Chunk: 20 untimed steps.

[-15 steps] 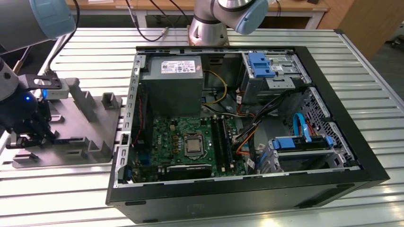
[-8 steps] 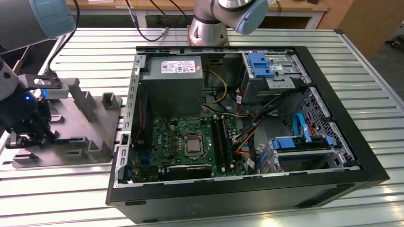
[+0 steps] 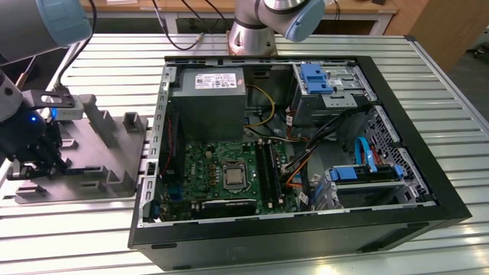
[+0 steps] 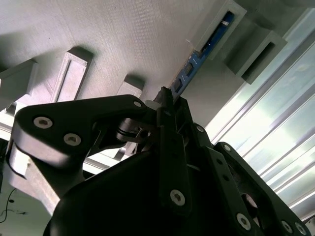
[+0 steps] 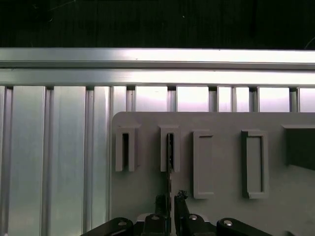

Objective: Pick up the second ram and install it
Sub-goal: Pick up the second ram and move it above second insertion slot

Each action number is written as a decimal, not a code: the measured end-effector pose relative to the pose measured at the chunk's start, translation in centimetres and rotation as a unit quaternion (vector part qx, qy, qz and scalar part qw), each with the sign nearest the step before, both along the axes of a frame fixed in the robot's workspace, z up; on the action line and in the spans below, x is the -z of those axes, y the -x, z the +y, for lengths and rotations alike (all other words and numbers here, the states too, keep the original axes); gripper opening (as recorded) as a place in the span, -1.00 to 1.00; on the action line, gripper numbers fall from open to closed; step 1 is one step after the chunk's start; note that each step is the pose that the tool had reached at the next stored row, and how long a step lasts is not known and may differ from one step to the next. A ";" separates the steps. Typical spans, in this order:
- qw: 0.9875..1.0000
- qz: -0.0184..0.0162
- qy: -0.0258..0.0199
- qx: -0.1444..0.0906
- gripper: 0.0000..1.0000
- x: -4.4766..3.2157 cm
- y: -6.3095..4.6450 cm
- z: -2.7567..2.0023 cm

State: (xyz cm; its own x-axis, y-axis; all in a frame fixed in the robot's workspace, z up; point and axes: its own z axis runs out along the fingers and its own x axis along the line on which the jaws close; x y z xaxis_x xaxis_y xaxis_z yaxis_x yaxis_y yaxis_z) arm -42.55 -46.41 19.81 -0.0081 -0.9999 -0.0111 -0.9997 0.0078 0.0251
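The end effector (image 3: pixel 36 166) sits low over the grey slotted holder (image 3: pixel 91 172) at the exterior view's left, on the ribbed aluminium surface (image 3: pixel 306 46) beside the open computer case (image 3: pixel 397 137). In both wrist views its fingers are drawn in on the near end of the blue RAM stick (image 4: pixel 194 64), one finger on each flat face, so I judge it closed on the stick rather than merely straddling it. The stick (image 5: pixel 170 147) stands on edge in one of the holder's narrow slots (image 5: pixel 170 138). Its far end is seated in the pocket, so it is not yet lifted clear. Its long axis runs along the slot, lying flat with the holder's plate (image 5: pixel 138 196) and leading straight away from the fingertips, while the pinch goes across its thin dimension. The wider pockets alongside (image 5: pixel 253 164) look empty. The motherboard (image 3: pixel 229 172) and its long black memory slots (image 3: pixel 269 172) lie well apart from the stick, inside the case toward the exterior view's right.
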 end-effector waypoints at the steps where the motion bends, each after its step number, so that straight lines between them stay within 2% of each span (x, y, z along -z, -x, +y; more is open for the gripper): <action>1: 1.000 0.000 0.000 0.000 -0.58 0.00 0.0 0.00; 12: 1.000 0.000 0.000 0.000 -0.58 -0.05 0.0 0.00; 14: 1.000 0.000 0.000 0.000 -0.61 -0.05 0.0 0.00; 16: 1.000 0.000 0.000 0.000 -0.76 -0.05 0.0 0.00; 20: 1.000 0.000 0.000 0.000 -0.76 -0.05 0.0 0.00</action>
State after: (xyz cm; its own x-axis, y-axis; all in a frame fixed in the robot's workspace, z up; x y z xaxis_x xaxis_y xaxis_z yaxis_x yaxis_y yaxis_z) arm -42.52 -46.41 19.86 -0.0081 -0.9999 -0.0110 -0.9996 0.0078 0.0258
